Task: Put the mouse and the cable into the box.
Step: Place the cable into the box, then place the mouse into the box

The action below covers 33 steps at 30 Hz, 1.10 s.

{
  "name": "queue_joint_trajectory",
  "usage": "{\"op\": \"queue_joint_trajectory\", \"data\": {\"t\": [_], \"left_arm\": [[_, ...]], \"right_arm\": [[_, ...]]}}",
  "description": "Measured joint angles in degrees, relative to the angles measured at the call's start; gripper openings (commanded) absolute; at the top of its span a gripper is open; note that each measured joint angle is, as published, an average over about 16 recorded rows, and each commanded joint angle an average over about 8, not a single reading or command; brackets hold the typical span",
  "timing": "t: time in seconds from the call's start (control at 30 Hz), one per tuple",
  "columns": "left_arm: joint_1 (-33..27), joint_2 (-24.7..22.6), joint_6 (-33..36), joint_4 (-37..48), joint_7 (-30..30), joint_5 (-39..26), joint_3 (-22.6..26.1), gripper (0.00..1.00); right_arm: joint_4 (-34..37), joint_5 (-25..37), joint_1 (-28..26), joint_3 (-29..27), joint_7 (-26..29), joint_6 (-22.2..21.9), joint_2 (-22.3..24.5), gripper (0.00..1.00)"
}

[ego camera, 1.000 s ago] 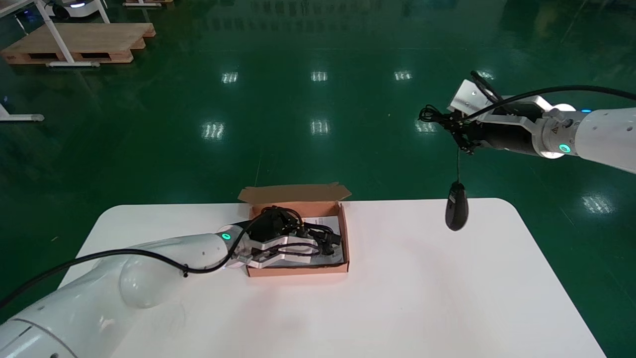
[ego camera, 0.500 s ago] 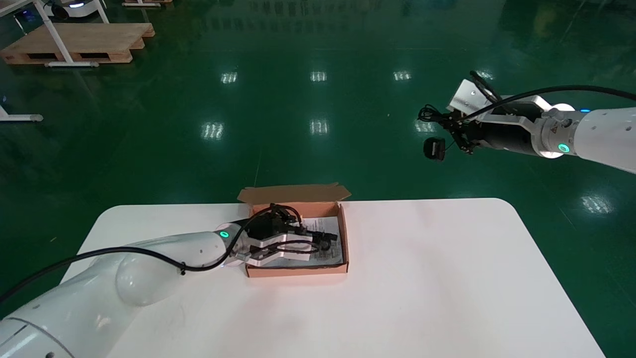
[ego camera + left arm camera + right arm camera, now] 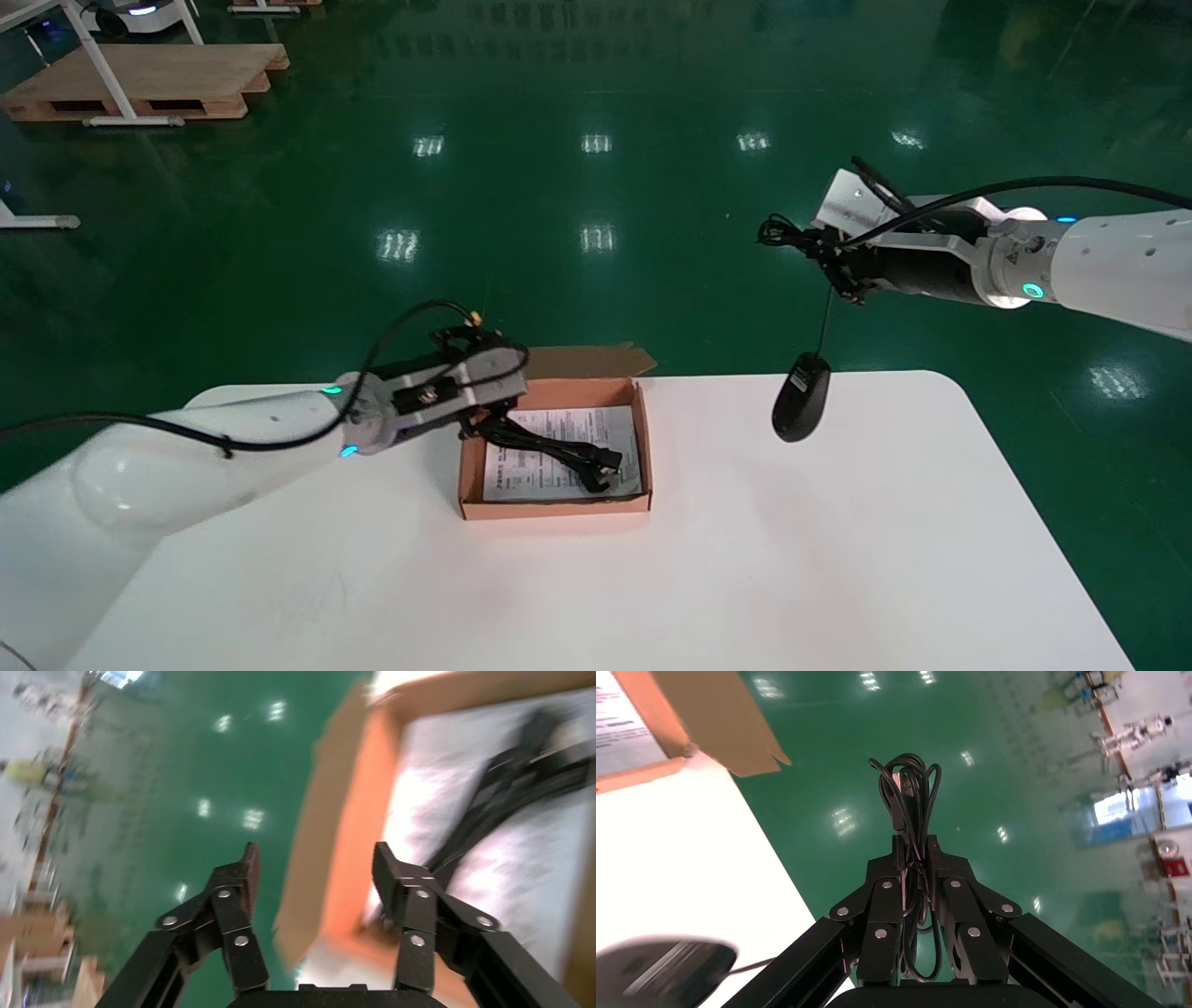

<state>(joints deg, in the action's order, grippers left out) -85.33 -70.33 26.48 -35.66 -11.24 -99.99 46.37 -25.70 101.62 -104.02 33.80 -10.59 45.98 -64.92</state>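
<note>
An open cardboard box (image 3: 554, 508) sits on the white table (image 3: 745, 559), with a printed sheet inside. The black cable (image 3: 559, 452) lies on that sheet. My left gripper (image 3: 486, 421) hovers open over the box's back left corner and holds nothing. In the left wrist view its fingers (image 3: 316, 864) straddle the box wall (image 3: 358, 811), with the cable (image 3: 520, 776) beyond. My right gripper (image 3: 819, 247) is high over the table's far right edge, shut on the bundled mouse cord (image 3: 909, 787). The black mouse (image 3: 801, 410) dangles from it by its cord, just above the table.
The box's back flap (image 3: 587, 359) stands open toward the far table edge. Beyond the table is green floor, with a wooden pallet (image 3: 140, 84) far off at the left. Bare table surface lies between the box and the mouse.
My left gripper let go of the cable, lifted out of the box and drew back to the left. The right arm shifted slightly left; the mouse swung up, then hangs down again.
</note>
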Motion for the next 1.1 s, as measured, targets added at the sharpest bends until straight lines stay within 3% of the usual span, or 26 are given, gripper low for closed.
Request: {"op": "queue_joint_trajectory", "data": {"t": [0.27, 0.6, 0.83, 1.1], "left_arm": [[-2.07, 4.18, -2.04, 1.93, 1.04, 1.76, -2.58, 1.0], [-3.09, 4.83, -3.41, 3.5, 3.07, 0.26, -2.53, 1.0], [-3.06, 4.93, -3.46, 3.09, 4.12, -0.46, -2.26, 1.0], [-2.97, 5.09, -3.51, 2.58, 5.17, -1.17, -2.02, 1.0]], "right_arm": [[0.08, -1.23, 0.7, 0.18, -4.22, -0.11, -4.82, 0.0], [0.74, -5.15, 2.34, 2.68, -11.45, -0.43, -12.02, 0.0], [-4.67, -10.64, 4.8, 9.9, -12.94, 0.2, -13.84, 0.0], [-11.47, -16.24, 6.77, 22.54, -9.11, -2.98, -14.03, 0.0]]}}
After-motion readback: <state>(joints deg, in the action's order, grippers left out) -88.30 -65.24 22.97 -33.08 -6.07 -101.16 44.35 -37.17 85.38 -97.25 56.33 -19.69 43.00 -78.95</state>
